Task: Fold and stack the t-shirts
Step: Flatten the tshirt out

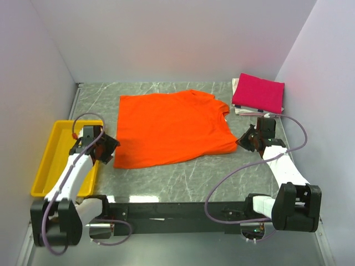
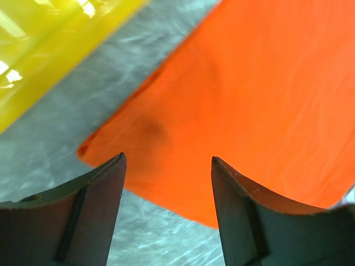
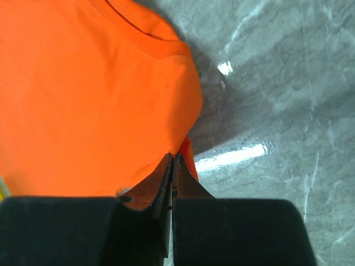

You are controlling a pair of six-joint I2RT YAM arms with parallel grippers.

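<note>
Roughly halfway, I'd say: the pink shirt (image 1: 258,92) sits folded at 1 o'clock, while the orange shirt (image 1: 172,128) lies spread flat mid-tabletop, not yet folded or stacked. My right fingers (image 3: 171,169) are pinched tight on its edge at 4 o'clock. The left fingers (image 1: 111,147) hang wide apart over its corner at 8 o'clock, gripping nothing. Bare tabletop (image 1: 183,177) runs along 6 o'clock. The tray (image 1: 47,160) crowds my left arm at 9 o'clock.

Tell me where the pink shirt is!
In the top view, the pink shirt lies folded at the far right corner of the table, just right of the orange shirt and beyond the right gripper.
</note>
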